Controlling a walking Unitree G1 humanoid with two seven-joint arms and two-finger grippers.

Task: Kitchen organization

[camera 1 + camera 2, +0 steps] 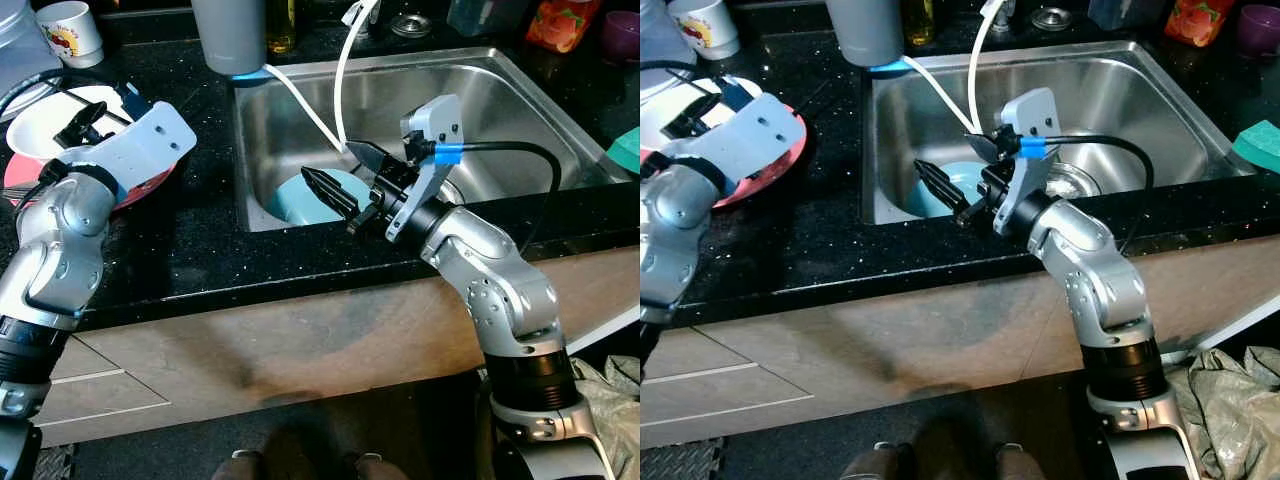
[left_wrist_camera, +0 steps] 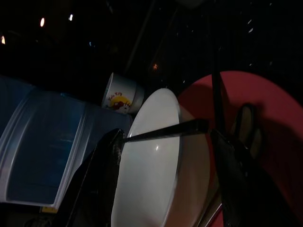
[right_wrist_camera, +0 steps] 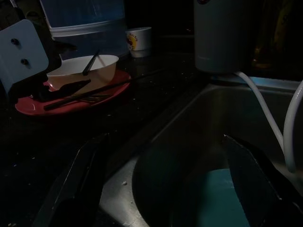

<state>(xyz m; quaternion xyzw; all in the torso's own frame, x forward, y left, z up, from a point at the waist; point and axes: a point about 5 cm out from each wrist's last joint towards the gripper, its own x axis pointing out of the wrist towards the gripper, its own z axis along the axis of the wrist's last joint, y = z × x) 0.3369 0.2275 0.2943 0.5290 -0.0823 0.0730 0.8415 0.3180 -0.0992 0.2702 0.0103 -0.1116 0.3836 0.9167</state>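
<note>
Pale blue and smooth, the round ceramic-looking plate lies flat on the floor of the stainless steel sink, in the corner of the sink nearest the front of the black speckled bench. I judge it stiff, breakable and probably slick — best pinched at its raised rim rather than across the face, and lifted without knocking the sink wall. The right gripper hangs over the sink's front edge with its jaws spread wide; the plate lies below and between the two fingers, apart from both as far as I can tell, so the jaws must drop and tilt to catch the rim. Two white hoses trail down into the sink just behind that gripper and could snag. Away from the sink on the robot's left, the left gripper hovers over a white bowl holding a dark utensil, the bowl set on a red plate; its jaws are also spread, straddling the bowl without touching it. A white printed cup stands further back on the bench.
</note>
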